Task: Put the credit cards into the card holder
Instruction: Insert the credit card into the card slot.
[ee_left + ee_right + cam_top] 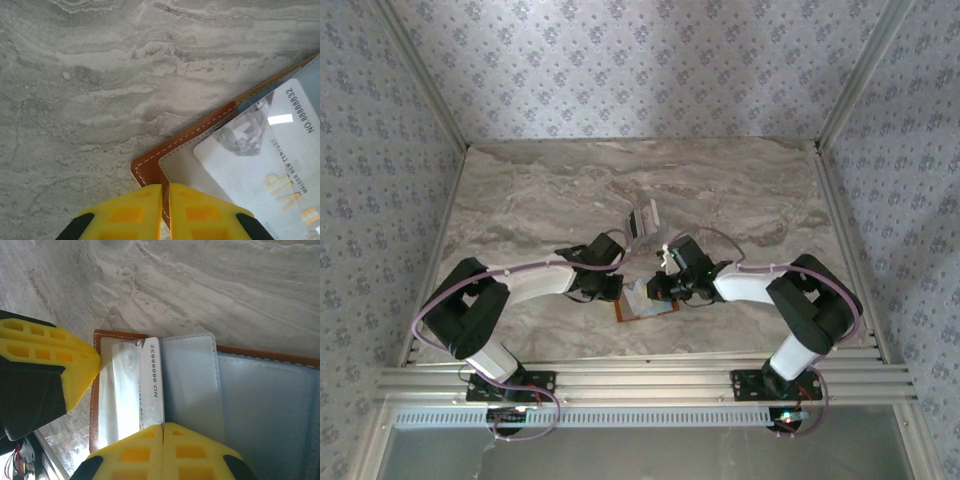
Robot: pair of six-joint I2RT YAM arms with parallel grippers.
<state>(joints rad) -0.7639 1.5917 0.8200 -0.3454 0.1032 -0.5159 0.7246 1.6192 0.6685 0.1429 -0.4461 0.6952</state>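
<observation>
Card holder: the card holder [150,167] lies open and flat on the surface [100,75], close to the robot, between the two arms.
Left fingers: the left fingers [130,215] are almost shut and pinch the brown corner of the card holder. I think this is so it cannot slide.
Right fingers: the right fingers [190,450] are shut tight on the near end of one white card [152,385].
Card: it lies along the clear pockets at one end of the holder. I think it is being pushed in. I cannot tell if it is under the sleeve yet.
Other cards: the other cards [642,218] sit in a small stand farther back, apart from the holder. They look like they are waiting their turn.
Writing: the card says "NO:8888832", "MAISON NEW CENTURY" and, in gold, "VIP".
</observation>
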